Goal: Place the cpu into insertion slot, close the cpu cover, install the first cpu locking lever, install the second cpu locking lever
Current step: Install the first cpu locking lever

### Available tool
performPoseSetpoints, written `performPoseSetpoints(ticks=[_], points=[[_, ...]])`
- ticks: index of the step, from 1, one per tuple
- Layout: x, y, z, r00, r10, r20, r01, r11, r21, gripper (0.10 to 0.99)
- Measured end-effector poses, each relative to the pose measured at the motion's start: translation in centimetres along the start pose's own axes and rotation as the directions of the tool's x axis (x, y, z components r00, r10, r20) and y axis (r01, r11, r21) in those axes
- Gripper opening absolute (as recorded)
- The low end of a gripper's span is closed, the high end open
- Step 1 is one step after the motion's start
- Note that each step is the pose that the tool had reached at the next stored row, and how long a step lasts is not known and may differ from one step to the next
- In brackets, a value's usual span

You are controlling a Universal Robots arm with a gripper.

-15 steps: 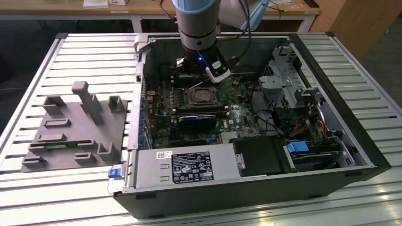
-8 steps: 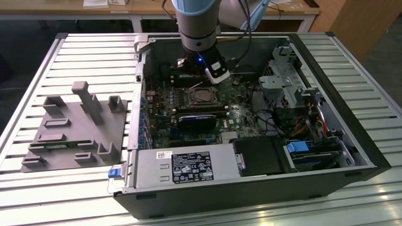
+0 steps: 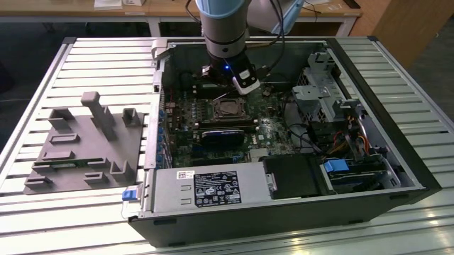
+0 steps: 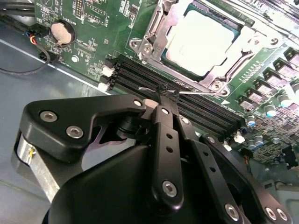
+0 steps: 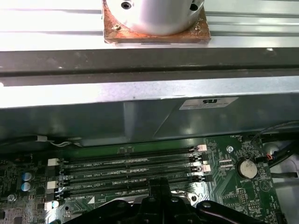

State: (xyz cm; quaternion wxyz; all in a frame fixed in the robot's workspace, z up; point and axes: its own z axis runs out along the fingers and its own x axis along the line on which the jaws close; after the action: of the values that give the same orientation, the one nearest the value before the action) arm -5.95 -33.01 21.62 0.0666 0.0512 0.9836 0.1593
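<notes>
The cpu (image 4: 203,37) lies flat in the insertion slot (image 3: 228,108), its silver top showing through the cut-out. The cpu cover (image 4: 156,28) is down over its edges. A thin wire locking lever (image 4: 196,92) runs along the socket's side nearest the memory slots. My gripper (image 4: 167,94) is shut, its black fingertips pinched on that wire near its hooked end. In the exterior view the arm stands over the board just behind the socket, with the gripper (image 3: 225,87) low above it. The first wrist view has the fingertips (image 5: 159,184) over the memory slots.
The open computer case (image 3: 397,159) encloses the board. Long memory slots (image 4: 154,77) lie right beside the gripper, and a coin battery (image 4: 62,32) sits further off. A power supply (image 3: 206,188), a drive cage (image 3: 322,95) and cables crowd the case. A grey fixture (image 3: 85,143) sits on the table.
</notes>
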Motion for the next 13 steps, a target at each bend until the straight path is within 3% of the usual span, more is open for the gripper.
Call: performPoseSetpoints(ticks=[5,8,13], points=[[-0.01,0.0,0.03,1.0,-0.001,0.0015,0.001,1.0,0.0,0.106],[0.06,-0.06,0.18,0.9999,-0.005,0.0156,0.005,1.0,-0.002,0.106],[0.12,-0.12,0.4,0.9997,-0.003,0.025,0.003,1.0,-0.002,0.106]])
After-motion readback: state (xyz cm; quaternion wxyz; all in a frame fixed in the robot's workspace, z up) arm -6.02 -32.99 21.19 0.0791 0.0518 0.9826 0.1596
